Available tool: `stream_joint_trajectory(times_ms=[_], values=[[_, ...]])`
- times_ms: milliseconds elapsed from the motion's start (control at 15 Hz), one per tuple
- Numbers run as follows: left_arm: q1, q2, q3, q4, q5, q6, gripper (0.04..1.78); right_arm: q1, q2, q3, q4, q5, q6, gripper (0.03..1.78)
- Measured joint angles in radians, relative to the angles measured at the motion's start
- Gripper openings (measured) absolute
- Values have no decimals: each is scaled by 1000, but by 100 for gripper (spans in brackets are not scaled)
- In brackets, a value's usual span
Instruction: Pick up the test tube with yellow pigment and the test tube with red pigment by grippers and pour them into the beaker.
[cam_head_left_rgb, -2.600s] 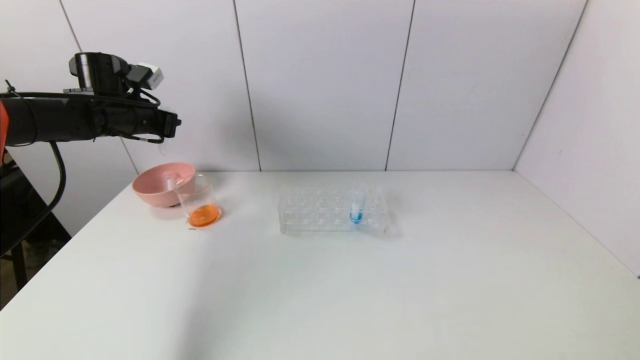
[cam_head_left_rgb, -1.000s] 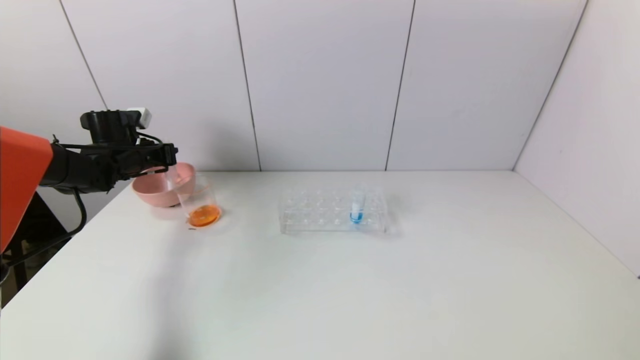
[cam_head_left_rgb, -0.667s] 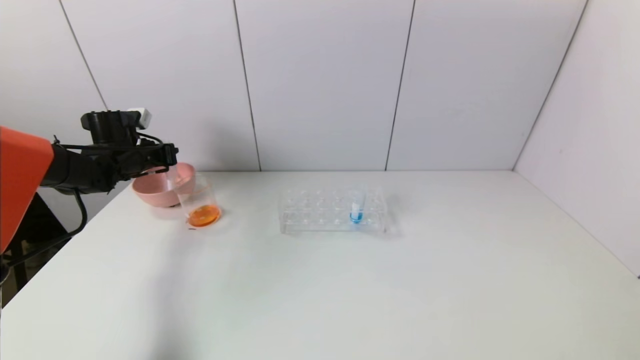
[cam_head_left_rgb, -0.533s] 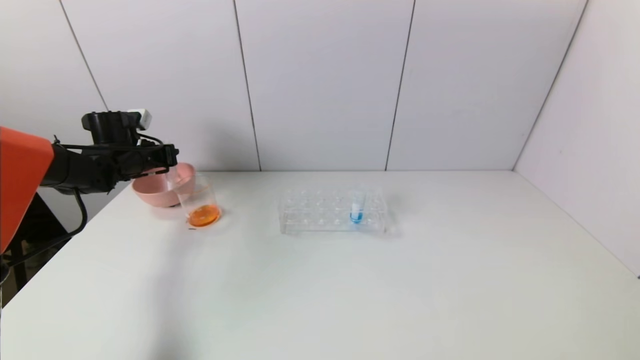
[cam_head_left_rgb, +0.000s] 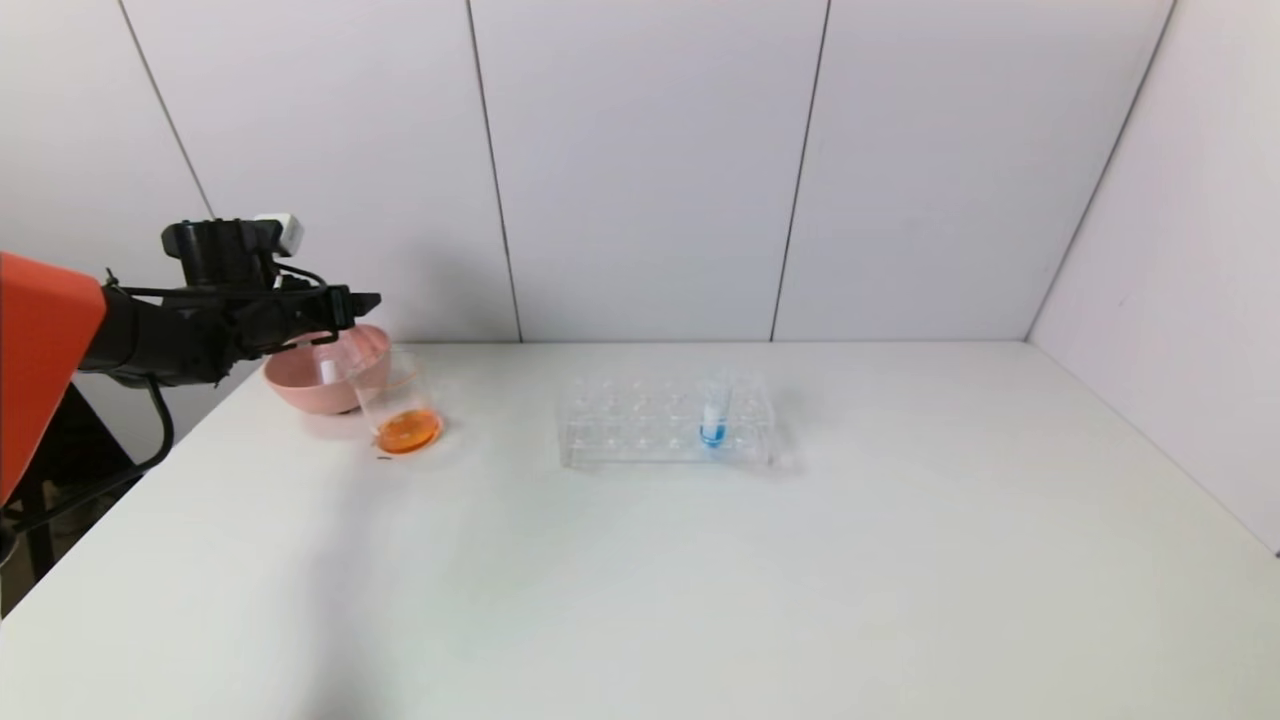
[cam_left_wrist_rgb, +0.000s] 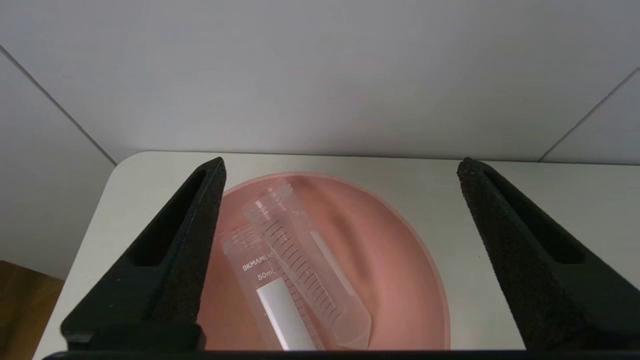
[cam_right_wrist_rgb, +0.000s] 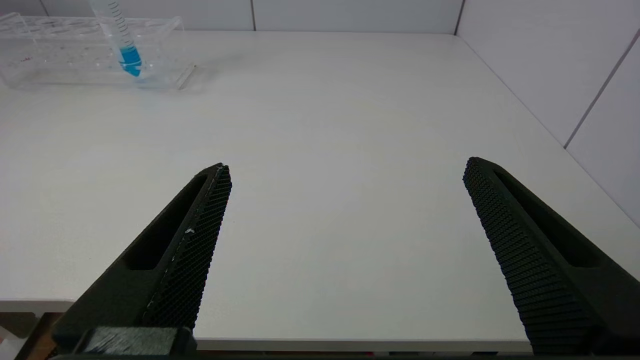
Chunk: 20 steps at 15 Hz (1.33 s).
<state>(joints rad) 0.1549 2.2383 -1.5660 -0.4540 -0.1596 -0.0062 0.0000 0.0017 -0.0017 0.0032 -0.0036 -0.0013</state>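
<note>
Two emptied test tubes (cam_left_wrist_rgb: 295, 270) lay in the pink bowl (cam_left_wrist_rgb: 400, 260), directly below the spread, empty left end effector (cam_left_wrist_rgb: 340, 210); the beaker (cam_head_left_rgb: 400, 405) stood just beside the bowl; the right end effector (cam_right_wrist_rgb: 345, 210) stayed parked, spread.

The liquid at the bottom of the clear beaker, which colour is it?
Orange. The liquid in the clear beaker shows best in the head view.

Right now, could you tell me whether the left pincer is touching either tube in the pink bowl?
Apart. The left wrist view shows the left pincer open above the bowl, both tubes lying loose inside.
</note>
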Motion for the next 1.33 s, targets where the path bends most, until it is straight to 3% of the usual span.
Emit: stream_joint_trajectory(times_ms=[200,600,1067,1333], values=[[-1,-63,49,-1,5,14,177,0,0,0,0,0,0,170],[-22,-314,219,-1,0,117,177,0,0,0,0,0,0,170],[-64,-804,467,16,-45,117,177,0,0,0,0,0,0,170],[-69,-1150,586,126,-116,111,177,0,0,0,0,0,0,170]])
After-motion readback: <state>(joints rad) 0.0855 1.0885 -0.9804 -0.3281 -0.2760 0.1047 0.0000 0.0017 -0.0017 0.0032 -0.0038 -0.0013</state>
